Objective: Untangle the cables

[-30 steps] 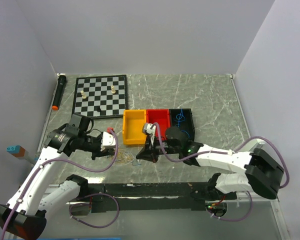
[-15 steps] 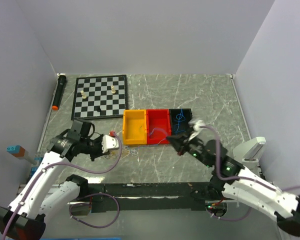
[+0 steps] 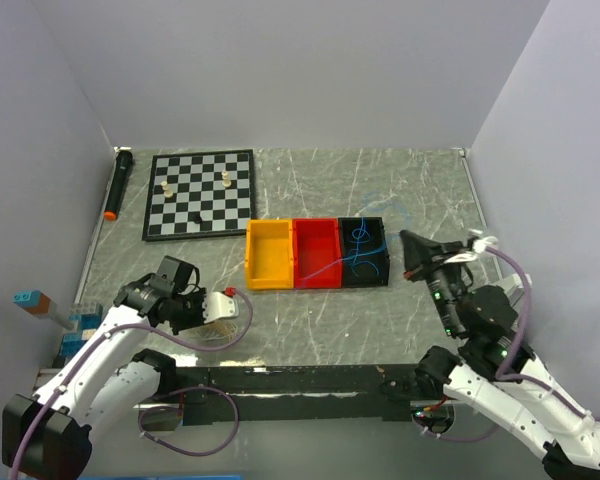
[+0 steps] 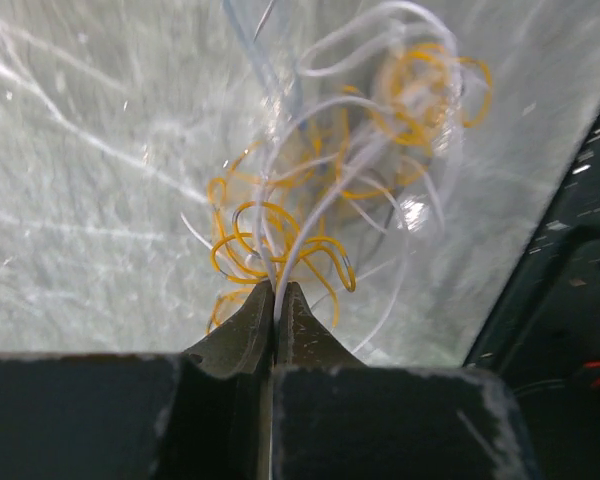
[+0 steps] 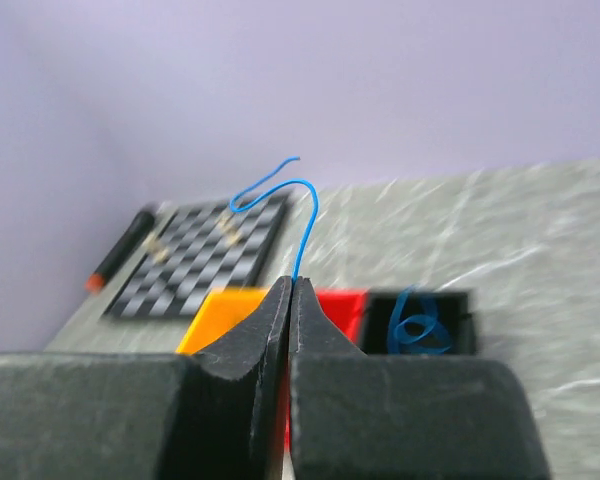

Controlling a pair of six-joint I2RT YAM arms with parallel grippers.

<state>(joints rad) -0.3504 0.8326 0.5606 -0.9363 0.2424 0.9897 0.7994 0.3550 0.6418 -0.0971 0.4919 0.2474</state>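
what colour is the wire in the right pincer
Blue wire, clearest in the right wrist view, pinched in the right pincer.

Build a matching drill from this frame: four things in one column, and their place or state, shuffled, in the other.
Things
1. blue cable
2. yellow-white tangle
3. black bin
4. chessboard

Place or state
A. lies at the back left
B. pinched in the shut right claw, its free end curling up
C. has a blue coil inside
D. gripped at the tip of the shut left claw

Pairs: 1-B, 2-D, 3-C, 4-A
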